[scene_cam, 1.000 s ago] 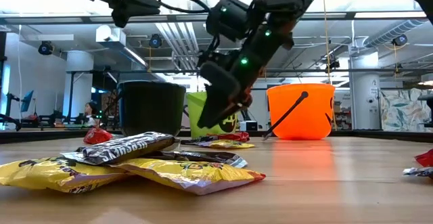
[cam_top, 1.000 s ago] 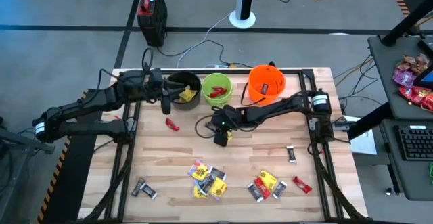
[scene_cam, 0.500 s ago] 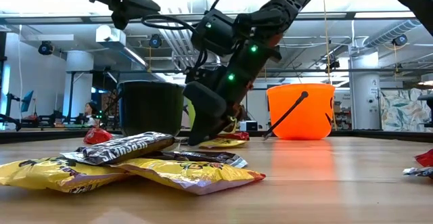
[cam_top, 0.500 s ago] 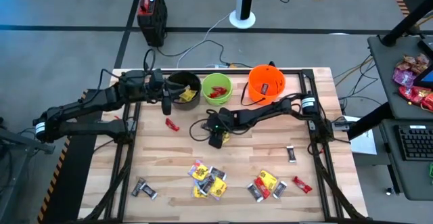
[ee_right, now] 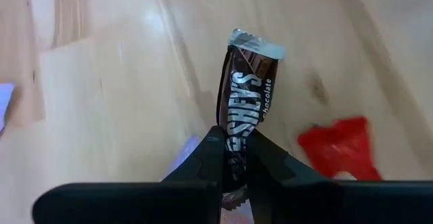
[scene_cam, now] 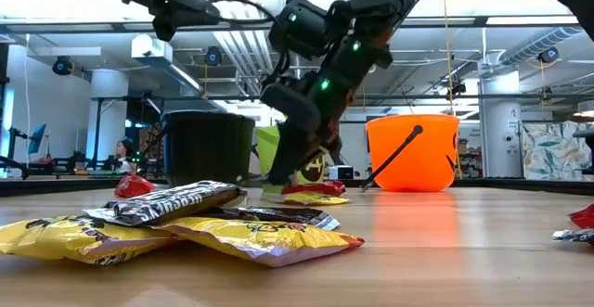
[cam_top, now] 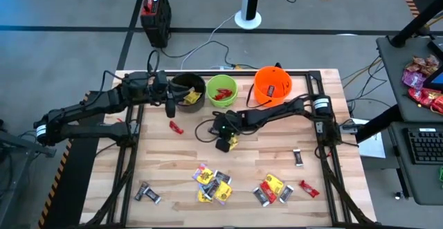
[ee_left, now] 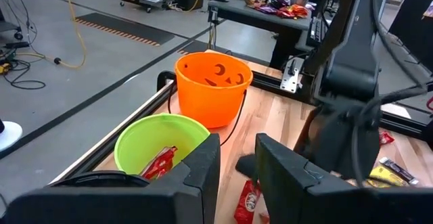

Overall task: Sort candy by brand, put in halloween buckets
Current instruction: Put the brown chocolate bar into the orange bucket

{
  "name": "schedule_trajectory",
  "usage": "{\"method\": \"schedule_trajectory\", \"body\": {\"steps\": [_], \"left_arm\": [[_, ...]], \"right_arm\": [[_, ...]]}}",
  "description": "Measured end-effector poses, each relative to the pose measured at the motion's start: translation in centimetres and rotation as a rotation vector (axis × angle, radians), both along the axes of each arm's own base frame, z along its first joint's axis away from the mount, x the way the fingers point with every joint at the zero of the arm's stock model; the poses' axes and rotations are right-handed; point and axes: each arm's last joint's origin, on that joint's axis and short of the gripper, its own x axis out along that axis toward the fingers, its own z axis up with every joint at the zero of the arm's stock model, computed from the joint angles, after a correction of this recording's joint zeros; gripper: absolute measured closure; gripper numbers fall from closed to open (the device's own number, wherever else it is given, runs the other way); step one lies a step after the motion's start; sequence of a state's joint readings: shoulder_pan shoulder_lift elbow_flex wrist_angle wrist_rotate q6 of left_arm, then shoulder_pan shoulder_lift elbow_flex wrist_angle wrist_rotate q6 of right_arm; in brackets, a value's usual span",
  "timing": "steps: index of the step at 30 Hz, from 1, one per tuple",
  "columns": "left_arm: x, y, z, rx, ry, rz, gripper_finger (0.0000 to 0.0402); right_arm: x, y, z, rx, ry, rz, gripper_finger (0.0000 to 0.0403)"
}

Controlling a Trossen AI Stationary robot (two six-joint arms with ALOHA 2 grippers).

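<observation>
Three halloween buckets stand in a row at the far edge: black [cam_top: 188,90], lime green [cam_top: 221,89] and orange [cam_top: 272,84]. My right gripper [cam_top: 223,144] is low over the table's middle, in front of the green bucket, shut on a dark brown Hershey's bar [ee_right: 243,102]. My left gripper [cam_top: 169,106] hangs open at the black bucket's near left rim, with nothing between its fingers [ee_left: 203,173]. Candy lies in two heaps near the front edge [cam_top: 213,182] [cam_top: 271,189]. A red piece [ee_right: 336,148] lies on the wood beside the held bar. My right gripper pinches the bar's near end [ee_right: 235,149] between its two fingers. The fingers slant down at the table and lie along the bar, whose silver-crimped far end [ee_right: 256,45] sticks out past the fingertips. Whether the bar is clear of the wood I cannot tell.
Single sweets lie apart: a red one [cam_top: 176,126] left of centre, a dark bar [cam_top: 298,158] at the right, a dark one [cam_top: 147,193] front left, a red one [cam_top: 309,188] front right. Black frame rails [cam_top: 131,153] run along the table's sides.
My right gripper has dropped to the table and a little toward the left edge. There it has shut on the dark brown bar, then come up slightly. My left arm has kept still.
</observation>
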State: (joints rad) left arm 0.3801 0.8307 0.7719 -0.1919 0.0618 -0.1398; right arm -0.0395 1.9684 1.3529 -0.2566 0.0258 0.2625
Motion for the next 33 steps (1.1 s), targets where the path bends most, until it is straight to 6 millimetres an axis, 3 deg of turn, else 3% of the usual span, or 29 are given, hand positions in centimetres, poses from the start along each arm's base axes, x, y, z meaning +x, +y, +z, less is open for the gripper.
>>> {"method": "schedule_trajectory", "body": {"steps": [5, 9, 13, 18, 24, 29, 33], "left_arm": [[0.0, 0.0, -0.1, -0.003, 0.009, 0.000, 0.0323], [0.0, 0.0, -0.3, -0.011, 0.023, -0.005, 0.0323], [0.0, -0.1, -0.4, -0.044, 0.025, -0.002, 0.0323], [0.6, -0.5, -0.6, -0.137, 0.016, -0.055, 0.0323], [2.5, -1.5, -1.6, -0.237, 0.037, -0.093, 0.0323], [3.9, -2.3, -2.2, -0.335, 0.033, -0.092, 0.0323], [4.4, -3.0, -2.7, -0.386, 0.047, -0.059, 0.0323]], "right_arm": [[-1.1, -0.4, 3.1, -0.005, -0.016, -0.005, 0.0374], [-3.2, -1.0, 6.4, -0.021, 0.009, -0.044, 0.0374], [-6.2, -2.2, 10.4, -0.062, 0.033, -0.146, 0.0374], [-11.3, -5.7, 13.9, -0.105, 0.105, -0.475, 0.0374], [-15.6, -11.3, 14.8, -0.010, 0.172, -0.787, 0.0374], [-17.0, -14.7, 14.1, 0.166, 0.179, -0.845, 0.0358], [-17.6, -15.9, 13.6, 0.179, 0.199, -0.858, 0.0326]]}}
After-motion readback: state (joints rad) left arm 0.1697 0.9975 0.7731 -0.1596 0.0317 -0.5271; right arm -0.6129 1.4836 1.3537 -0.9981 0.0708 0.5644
